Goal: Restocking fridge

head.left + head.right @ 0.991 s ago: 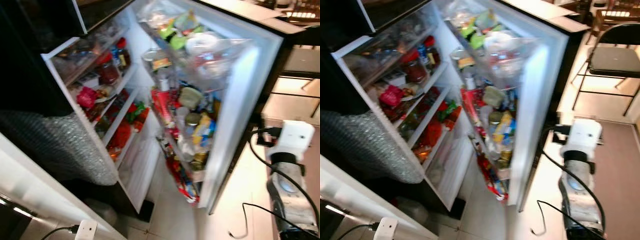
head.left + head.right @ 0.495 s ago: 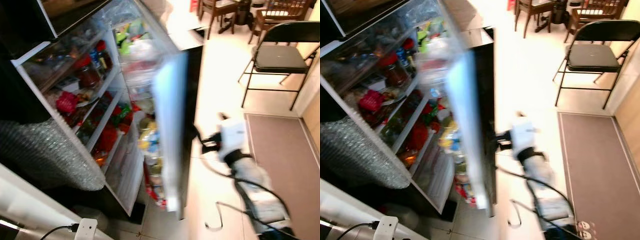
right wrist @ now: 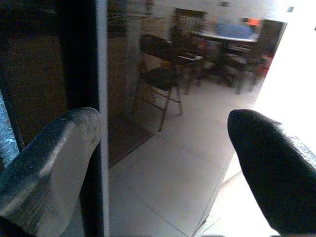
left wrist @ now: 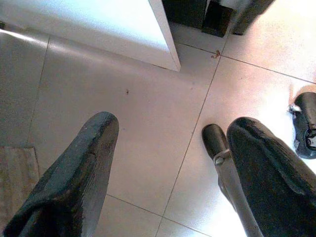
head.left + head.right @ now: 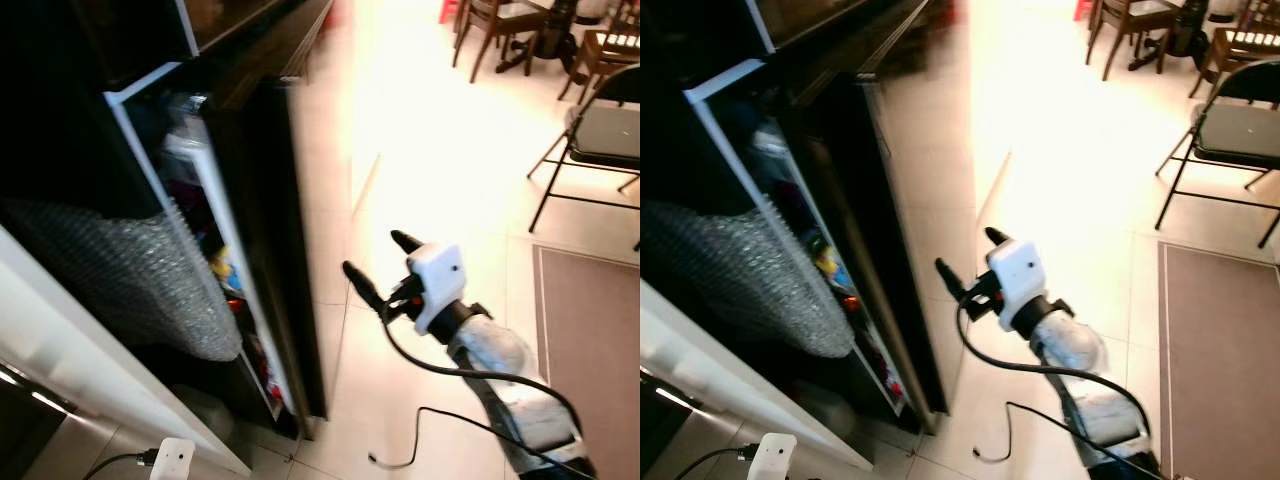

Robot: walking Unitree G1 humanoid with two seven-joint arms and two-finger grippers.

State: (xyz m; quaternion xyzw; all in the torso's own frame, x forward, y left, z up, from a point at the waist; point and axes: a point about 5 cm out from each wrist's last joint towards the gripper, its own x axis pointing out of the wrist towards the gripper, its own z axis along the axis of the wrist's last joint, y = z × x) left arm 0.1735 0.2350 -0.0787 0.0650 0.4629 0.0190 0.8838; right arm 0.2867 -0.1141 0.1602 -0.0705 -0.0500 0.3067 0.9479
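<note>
Tall glossy black fridge door (image 5: 285, 250) stands nearly closed. Judged heavy, rigid, slippery-faced; best pushed flat near its free edge. Right gripper (image 5: 380, 262) spread, empty, just beside it. Left gripper (image 4: 168, 163) spread, idle.

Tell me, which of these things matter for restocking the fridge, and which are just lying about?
Part of the job:
fridge door, nearly shut
food on the door shelves
right gripper, jaws open, near the door

Just lying about:
folding chair
floor mat
bubble wrap
</note>
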